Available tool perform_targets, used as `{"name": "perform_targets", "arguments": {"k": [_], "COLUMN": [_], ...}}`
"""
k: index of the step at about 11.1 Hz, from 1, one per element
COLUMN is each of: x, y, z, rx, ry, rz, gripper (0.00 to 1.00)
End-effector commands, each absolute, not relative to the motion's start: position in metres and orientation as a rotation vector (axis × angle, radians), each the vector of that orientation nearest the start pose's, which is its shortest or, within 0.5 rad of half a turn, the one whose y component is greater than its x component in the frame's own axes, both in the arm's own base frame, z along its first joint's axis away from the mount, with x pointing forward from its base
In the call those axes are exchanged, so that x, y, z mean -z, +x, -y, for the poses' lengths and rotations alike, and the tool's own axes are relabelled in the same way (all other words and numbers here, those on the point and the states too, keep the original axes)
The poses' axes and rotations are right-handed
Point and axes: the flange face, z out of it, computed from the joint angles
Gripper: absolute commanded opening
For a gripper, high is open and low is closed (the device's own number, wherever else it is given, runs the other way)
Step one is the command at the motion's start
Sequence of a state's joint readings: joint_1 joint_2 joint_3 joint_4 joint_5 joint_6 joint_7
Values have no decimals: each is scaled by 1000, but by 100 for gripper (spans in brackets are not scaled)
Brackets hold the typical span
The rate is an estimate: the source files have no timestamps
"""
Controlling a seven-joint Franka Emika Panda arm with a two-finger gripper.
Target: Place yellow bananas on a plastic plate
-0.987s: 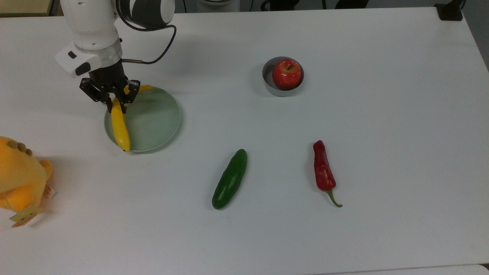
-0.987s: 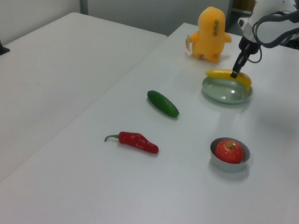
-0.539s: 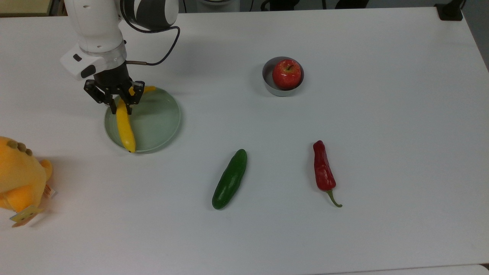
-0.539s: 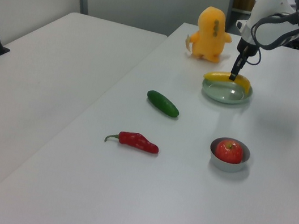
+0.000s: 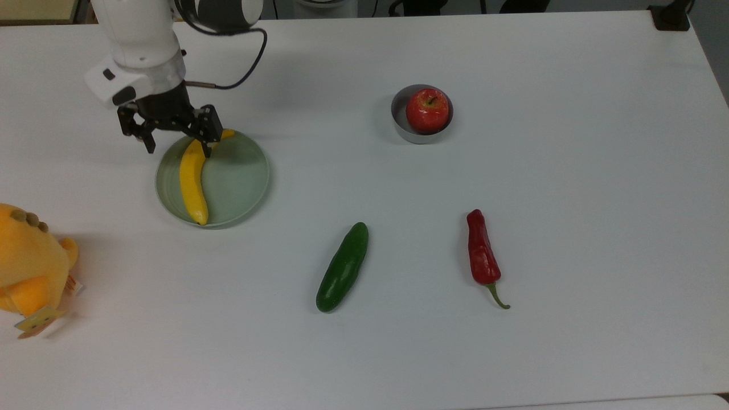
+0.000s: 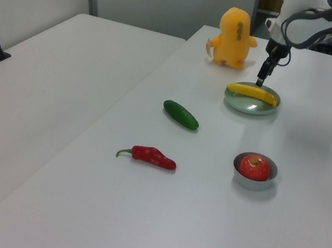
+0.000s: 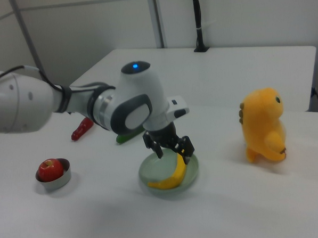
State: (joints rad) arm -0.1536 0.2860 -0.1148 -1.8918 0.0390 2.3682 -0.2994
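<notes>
Our gripper (image 5: pixel 179 142) hangs with fingers spread, holding nothing; the banana (image 5: pixel 192 183) lies just below it on the plate (image 5: pixel 242 182), its length running away from the fingers.

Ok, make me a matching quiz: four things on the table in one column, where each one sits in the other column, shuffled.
Things:
1. banana
2. apple
3. cucumber
4. plush toy

Places:
A. in the grey metal bowl
B. at the top view's left edge
C. on the green plate
D. bare table, beside the red chili pepper

Pairs: 1-C, 2-A, 3-D, 4-B
</notes>
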Motion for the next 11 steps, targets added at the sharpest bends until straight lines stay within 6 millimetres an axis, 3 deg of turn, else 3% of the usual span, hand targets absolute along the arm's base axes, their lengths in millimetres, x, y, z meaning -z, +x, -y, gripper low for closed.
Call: {"name": "perform_targets", "arguments": {"k": [1, 6, 8, 11], "x": [-440, -552, -592, -615], "y": [596, 557, 554, 554], "z": [154, 144, 120, 67], "rx": [191, 37, 38, 88], "ry": [-3128, -3053, -3023, -3005], "rz": [-168, -548, -673, -660], "gripper": [100, 100, 100, 100]}}
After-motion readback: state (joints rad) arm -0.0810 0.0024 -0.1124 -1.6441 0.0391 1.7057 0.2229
